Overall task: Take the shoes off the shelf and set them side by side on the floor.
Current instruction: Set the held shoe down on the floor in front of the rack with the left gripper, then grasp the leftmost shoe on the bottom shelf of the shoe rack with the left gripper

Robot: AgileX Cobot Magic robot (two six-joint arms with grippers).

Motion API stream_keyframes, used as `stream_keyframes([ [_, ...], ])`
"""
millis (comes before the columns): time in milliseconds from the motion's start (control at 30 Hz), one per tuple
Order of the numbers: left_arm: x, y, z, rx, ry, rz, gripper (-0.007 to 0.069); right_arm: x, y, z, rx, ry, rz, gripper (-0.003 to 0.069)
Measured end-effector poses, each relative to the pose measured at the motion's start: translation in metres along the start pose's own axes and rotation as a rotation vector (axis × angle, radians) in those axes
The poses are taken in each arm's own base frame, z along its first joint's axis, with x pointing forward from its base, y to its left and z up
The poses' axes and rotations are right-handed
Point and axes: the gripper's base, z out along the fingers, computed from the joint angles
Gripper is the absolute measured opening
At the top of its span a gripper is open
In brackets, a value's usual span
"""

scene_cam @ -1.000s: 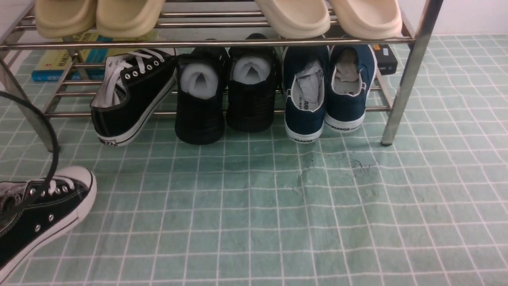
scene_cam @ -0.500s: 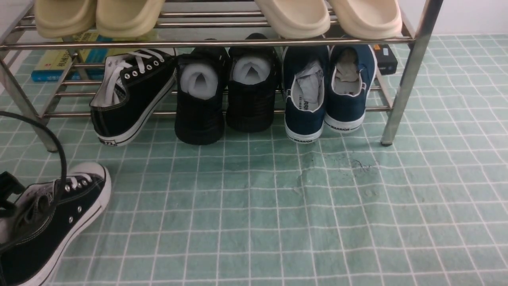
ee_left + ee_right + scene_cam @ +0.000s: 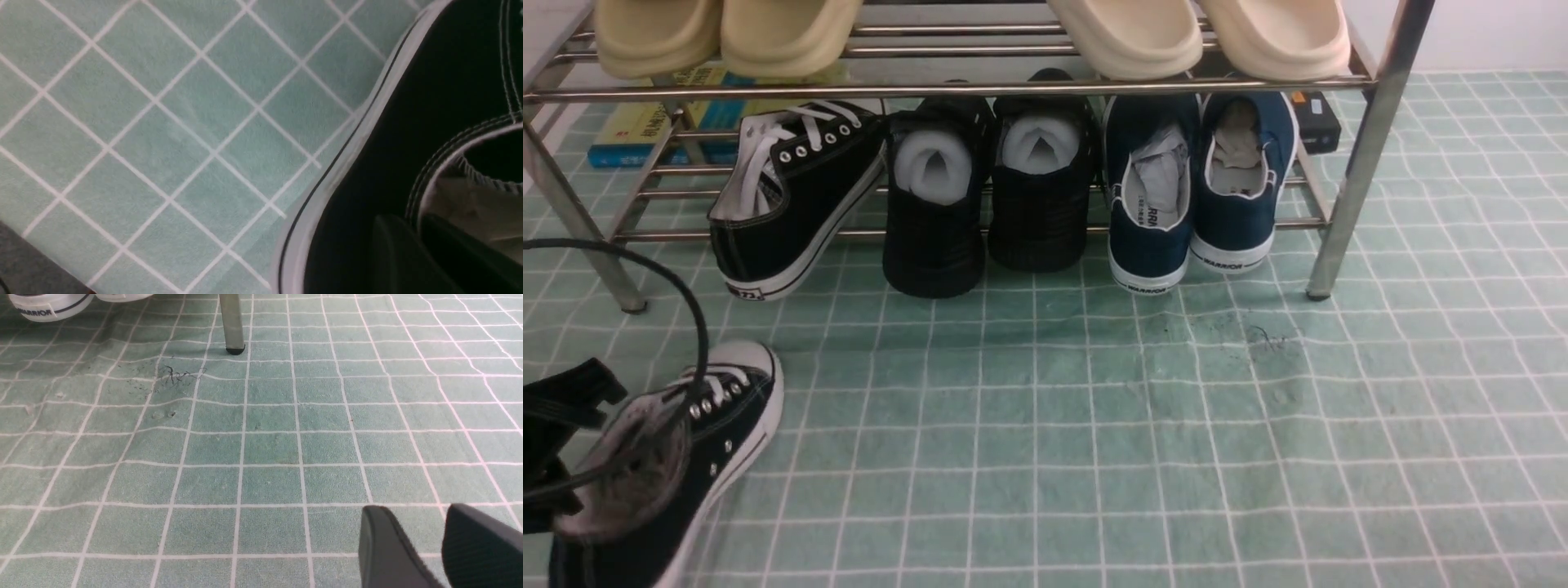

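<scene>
One off, one to go! The first sneaker is pinched at its collar by the left gripper, one finger inside the opening. It is held tilted, low over the floor on the robot's left; whether the sole is touching cannot be told. The second sneaker is seen leaning on the lower rails of the shelf. The right gripper is spread and empty. About halfway, it is judged: a set-down and a second fetch are left.
</scene>
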Motion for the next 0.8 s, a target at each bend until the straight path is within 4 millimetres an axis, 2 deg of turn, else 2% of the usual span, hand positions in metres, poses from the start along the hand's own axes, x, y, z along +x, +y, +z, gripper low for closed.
stream_keyframes([
  [100,0.002,-0.005,0.007,0.022,0.058,0.065,0.0207,0.0,0.0,0.0,0.0,0.0,0.0,0.0238],
  [133,0.003,-0.005,0.007,0.022,0.064,0.068,0.0223,0.0,0.0,0.0,0.0,0.0,0.0,0.0238],
  [200,0.003,-0.005,0.004,0.017,0.083,0.106,0.0309,0.0,0.0,0.0,0.0,0.0,0.0,0.0238],
  [300,-0.002,-0.008,-0.012,0.036,0.064,0.134,0.0405,0.0,0.0,0.0,0.0,0.0,0.0,0.0238],
  [333,-0.003,-0.008,-0.014,0.035,0.057,0.141,0.0409,0.0,0.0,0.0,0.0,0.0,0.0,0.0238],
  [433,-0.02,-0.017,-0.045,0.087,-0.049,0.164,0.0433,0.0,0.0,0.0,0.0,0.0,0.0,0.0238],
  [467,-0.022,-0.018,-0.049,0.092,-0.061,0.166,0.043,0.0,0.0,0.0,0.0,0.0,0.0,0.0238],
  [500,-0.031,-0.022,-0.064,0.107,-0.107,0.188,0.0396,0.0,0.0,0.0,0.0,0.0,0.0,0.0238],
  [600,-0.046,-0.032,-0.082,0.127,-0.156,0.233,0.0235,0.0,0.0,0.0,0.0,0.0,0.0,0.0238],
  [667,-0.056,-0.04,-0.082,0.126,-0.161,0.275,0.0095,0.0,0.0,0.0,0.0,0.0,0.0,0.0238],
  [700,-0.061,-0.044,-0.079,0.125,-0.153,0.294,0.0051,0.0,0.0,0.0,0.0,0.0,0.0,0.0238],
  [800,-0.07,-0.055,-0.068,0.128,-0.12,0.322,0.001,0.0,0.0,0.0,0.0,0.0,0.0,0.0238],
])
